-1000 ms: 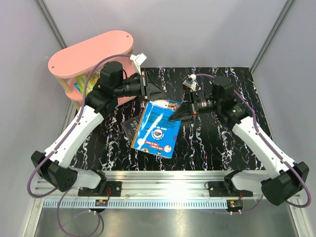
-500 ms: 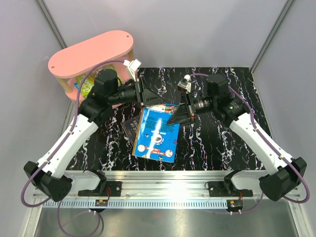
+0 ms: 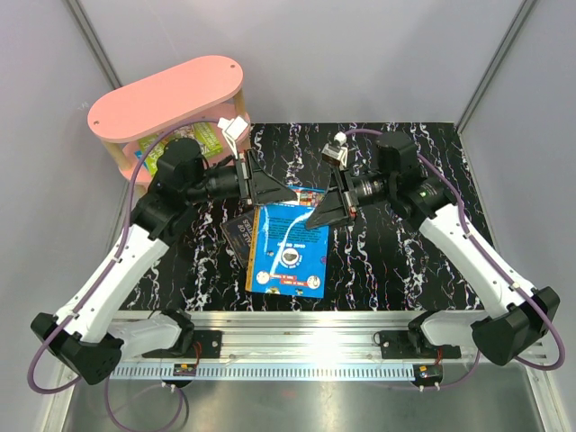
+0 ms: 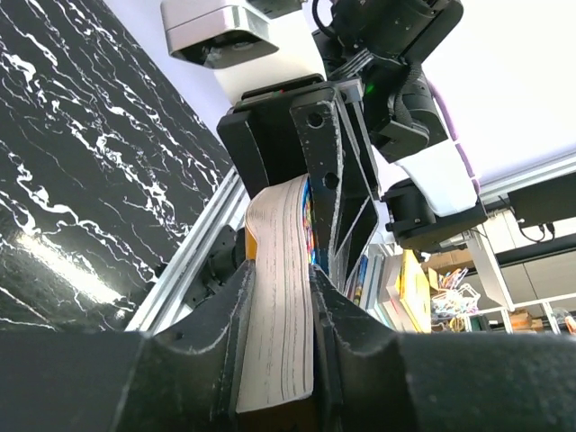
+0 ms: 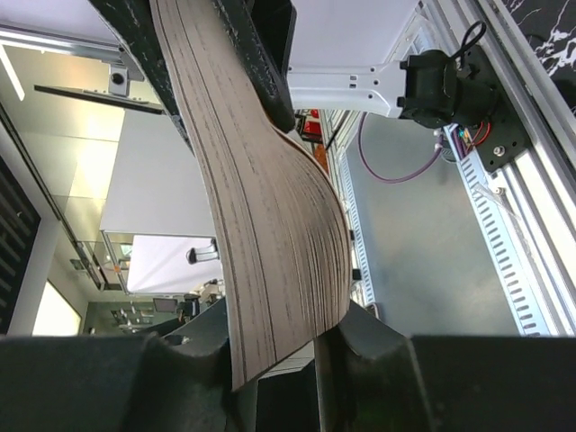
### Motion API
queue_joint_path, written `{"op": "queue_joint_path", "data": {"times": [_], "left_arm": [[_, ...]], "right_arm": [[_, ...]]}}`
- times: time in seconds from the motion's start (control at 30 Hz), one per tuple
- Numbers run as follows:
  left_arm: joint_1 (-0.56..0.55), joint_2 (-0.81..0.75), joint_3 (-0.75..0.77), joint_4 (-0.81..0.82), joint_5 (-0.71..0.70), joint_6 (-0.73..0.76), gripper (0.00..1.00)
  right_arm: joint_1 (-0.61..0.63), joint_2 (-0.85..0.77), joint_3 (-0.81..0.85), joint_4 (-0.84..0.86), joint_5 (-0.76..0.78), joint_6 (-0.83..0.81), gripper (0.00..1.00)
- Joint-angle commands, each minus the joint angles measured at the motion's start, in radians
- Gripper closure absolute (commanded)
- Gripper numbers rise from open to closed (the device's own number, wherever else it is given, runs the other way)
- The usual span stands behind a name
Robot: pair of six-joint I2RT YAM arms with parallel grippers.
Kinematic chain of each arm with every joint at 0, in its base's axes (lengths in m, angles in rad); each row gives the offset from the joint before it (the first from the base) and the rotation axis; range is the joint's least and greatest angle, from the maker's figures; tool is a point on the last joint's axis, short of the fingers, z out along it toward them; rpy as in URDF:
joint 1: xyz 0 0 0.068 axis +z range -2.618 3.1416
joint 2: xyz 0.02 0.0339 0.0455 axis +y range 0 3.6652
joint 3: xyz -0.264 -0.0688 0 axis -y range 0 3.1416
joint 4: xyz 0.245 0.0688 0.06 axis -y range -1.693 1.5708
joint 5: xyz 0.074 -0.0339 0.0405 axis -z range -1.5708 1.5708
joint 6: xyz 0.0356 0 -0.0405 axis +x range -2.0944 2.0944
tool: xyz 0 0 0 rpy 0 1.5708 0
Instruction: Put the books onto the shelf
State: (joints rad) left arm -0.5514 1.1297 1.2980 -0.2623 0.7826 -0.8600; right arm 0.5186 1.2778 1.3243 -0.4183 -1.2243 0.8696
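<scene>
Our left gripper (image 3: 281, 189) and right gripper (image 3: 317, 214) both pinch the top edge of the glossy bright blue paperback book (image 3: 288, 247), jaws narrowed onto its pages. We hold it over the black marbled table (image 3: 405, 261), apart from the pink oval-board shelf (image 3: 166, 94).

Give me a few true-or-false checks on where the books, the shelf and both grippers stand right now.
1. The left gripper and the right gripper are both clamped on the blue book. True.
2. The dark book is on the shelf. False: it lies on the table, partly under the blue book.
3. Green books sit below the shelf's top board. True.
4. The shelf stands at the table's far right. False: it is at the far left corner.
</scene>
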Motion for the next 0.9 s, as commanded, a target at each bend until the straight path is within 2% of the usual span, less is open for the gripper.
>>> {"op": "queue_joint_path", "data": {"times": [0.0, 0.1, 0.13, 0.17, 0.2, 0.23, 0.27, 0.37, 0.53, 0.57, 0.6, 0.63, 0.67, 0.7, 0.73, 0.77, 0.8, 0.87], "left_arm": [[-0.01, -0.059, -0.003, -0.038, 0.087, 0.022, 1.0], [-0.012, -0.074, 0.006, -0.103, 0.038, 0.045, 1.0], [-0.013, -0.074, 0.012, -0.156, -0.018, 0.068, 1.0], [-0.013, -0.082, 0.024, -0.176, -0.049, 0.078, 1.0], [-0.013, -0.085, 0.03, -0.196, -0.087, 0.084, 1.0], [-0.013, -0.09, 0.038, -0.219, -0.135, 0.091, 1.0], [-0.012, -0.096, 0.052, -0.265, -0.249, 0.092, 1.0], [-0.01, -0.108, 0.081, -0.287, -0.441, 0.047, 1.0], [-0.008, -0.104, 0.142, -0.281, -0.649, -0.051, 1.0], [-0.01, -0.1, 0.156, -0.299, -0.769, -0.072, 1.0], [-0.008, -0.102, 0.164, -0.308, -0.833, -0.094, 1.0], [-0.01, -0.11, 0.155, -0.304, -0.944, -0.14, 1.0], [-0.016, -0.131, 0.141, -0.29, -1.0, -0.157, 1.0], [-0.024, -0.139, 0.132, -0.279, -1.051, -0.171, 1.0], [-0.031, -0.145, 0.121, -0.266, -1.122, -0.178, 1.0], [-0.035, -0.139, 0.126, -0.268, -1.147, -0.175, 1.0], [-0.039, -0.131, 0.135, -0.278, -1.17, -0.172, 1.0], [-0.054, -0.105, 0.158, -0.307, -1.209, -0.168, 1.0]], "right_arm": [[-0.02, -0.018, 0.052, 0.0, 0.0, -0.017, 1.0], [-0.026, -0.005, 0.062, -0.005, 0.029, -0.011, 1.0], [-0.032, 0.014, 0.087, -0.014, 0.06, -0.014, 0.92], [-0.037, 0.024, 0.105, -0.051, 0.077, -0.03, 0.73], [-0.042, 0.035, 0.151, -0.075, 0.095, -0.044, 0.27], [-0.046, 0.051, 0.177, -0.108, 0.115, -0.064, 0.16], [-0.06, 0.057, 0.2, -0.176, 0.161, -0.11, 0.01], [-0.104, 0.057, 0.265, -0.304, 0.248, -0.179, 0.0], [-0.16, -0.033, 0.183, -0.416, 0.4, -0.17, 0.0], [-0.16, -0.052, 0.149, -0.39, 0.405, -0.108, 0.0], [-0.158, -0.075, 0.103, -0.357, 0.399, -0.056, 0.0], [-0.158, -0.128, -0.019, -0.311, 0.384, 0.004, 0.0], [-0.158, -0.156, -0.089, -0.203, 0.375, 0.131, 0.0], [-0.158, -0.184, -0.223, -0.135, 0.368, 0.203, 0.0], [-0.155, -0.242, -0.29, -0.058, 0.356, 0.282, 0.0], [-0.157, -0.27, -0.348, 0.102, 0.359, 0.446, 0.0], [-0.155, -0.294, -0.431, 0.168, 0.368, 0.512, 0.0], [-0.15, -0.316, -0.441, 0.204, 0.396, 0.574, 0.0]]}}
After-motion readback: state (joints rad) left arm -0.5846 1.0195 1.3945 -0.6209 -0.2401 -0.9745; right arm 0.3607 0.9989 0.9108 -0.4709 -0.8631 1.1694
